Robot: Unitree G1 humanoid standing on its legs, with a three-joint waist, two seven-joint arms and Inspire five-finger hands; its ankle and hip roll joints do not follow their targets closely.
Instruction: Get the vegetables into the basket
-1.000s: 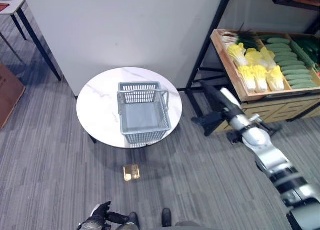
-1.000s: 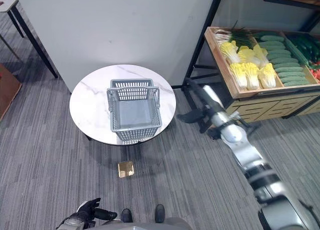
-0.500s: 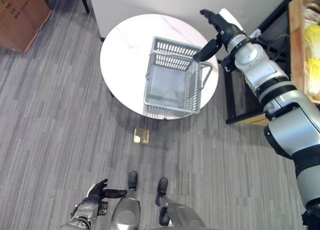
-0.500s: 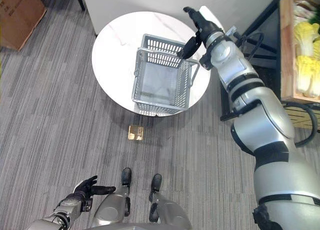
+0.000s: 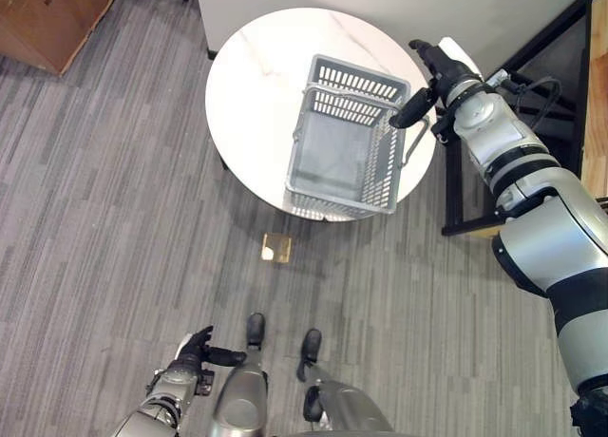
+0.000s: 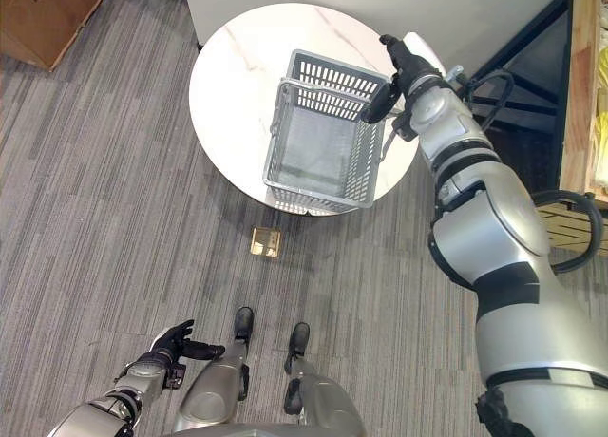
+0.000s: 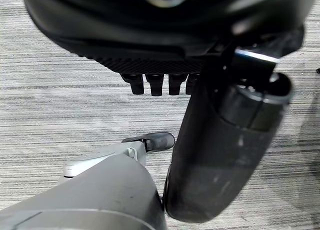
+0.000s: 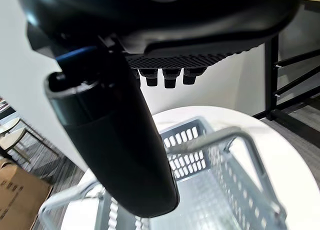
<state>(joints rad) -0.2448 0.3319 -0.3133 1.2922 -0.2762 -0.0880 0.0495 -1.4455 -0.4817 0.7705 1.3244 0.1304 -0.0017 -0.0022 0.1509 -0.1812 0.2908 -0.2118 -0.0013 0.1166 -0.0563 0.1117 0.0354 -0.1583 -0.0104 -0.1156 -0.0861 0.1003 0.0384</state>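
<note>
Left hand (image 5: 190, 353) hangs low by the carpet, fingers loosely relaxed, holding nothing. The grey plastic mesh basket (image 5: 350, 138) sits empty on the round white marble-look table (image 5: 255, 76), long axis running from the near table edge toward the wall, handle raised across its top. Right hand (image 5: 429, 71) hovers just beside the basket's far right corner, fingers straight and empty, thumb pointing toward the rim. The yellow-white cabbages (image 6: 602, 71) lie well off to the right on the wooden shelf (image 6: 573, 123), so the right arm is clearly nearer them.

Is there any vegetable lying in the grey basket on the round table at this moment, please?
No, the basket on the white table shows only its bare grey floor, with no vegetable inside.
</note>
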